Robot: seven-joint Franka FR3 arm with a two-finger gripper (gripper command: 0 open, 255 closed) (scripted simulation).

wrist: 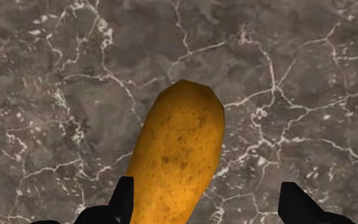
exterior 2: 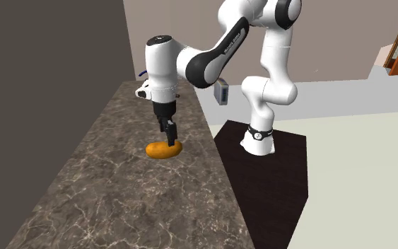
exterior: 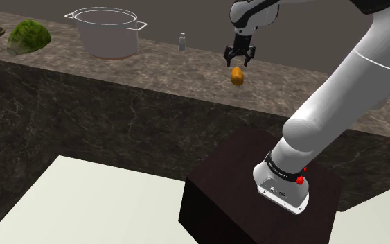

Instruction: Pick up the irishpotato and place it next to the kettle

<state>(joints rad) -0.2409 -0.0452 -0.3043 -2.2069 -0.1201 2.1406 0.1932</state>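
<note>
Gripper point(exterior: 240, 55) hovers over potato point(exterior: 237, 76), fingers wide apart. Potato sits off-centre, close to one finger point(wrist: 123, 200); closing here may roll it across the counter point(exterior 2: 119, 191) or pinch only its edge.

Both exterior cameras overlook the counter point(exterior: 172, 66); wrist camera hangs close above potato point(wrist: 177, 153).

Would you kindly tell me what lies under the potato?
The potato lies on the dark veined counter, which shows all around it. The patch directly beneath is covered by the potato, so nothing can be seen there. The open gripper hangs just above.
</note>
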